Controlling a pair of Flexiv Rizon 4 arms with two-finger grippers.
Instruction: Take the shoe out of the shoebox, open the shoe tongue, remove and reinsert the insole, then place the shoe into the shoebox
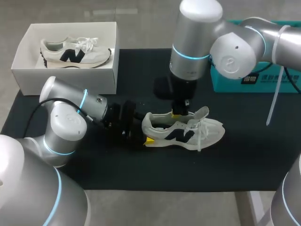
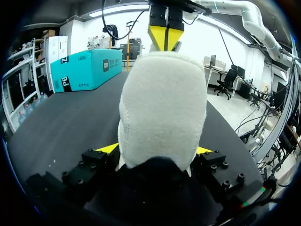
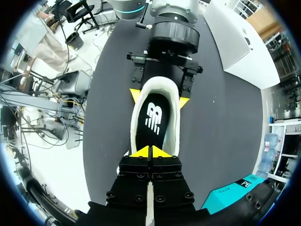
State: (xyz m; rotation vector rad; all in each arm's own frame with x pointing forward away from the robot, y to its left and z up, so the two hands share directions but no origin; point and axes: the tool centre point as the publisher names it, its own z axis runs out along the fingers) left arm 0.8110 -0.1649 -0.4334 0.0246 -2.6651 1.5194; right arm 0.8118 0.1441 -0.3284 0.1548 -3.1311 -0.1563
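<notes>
white shoe [image 1: 188, 129], laces loose, heel clamped by left gripper [image 2: 155, 149]; right gripper [image 3: 150, 151], pinched closed, above its black insole [image 3: 153, 122].

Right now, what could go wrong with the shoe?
The left gripper pinches the shoe only at its heel, so the shoe might twist or slip when pushed. The right gripper is shut over the insole; it may jab it or miss its edge. Loose laces could snag.

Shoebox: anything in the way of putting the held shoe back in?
Yes: a second sneaker already lies inside the shoebox, taking up much of its floor. The mat between the shoe and it shows nothing else.
</notes>
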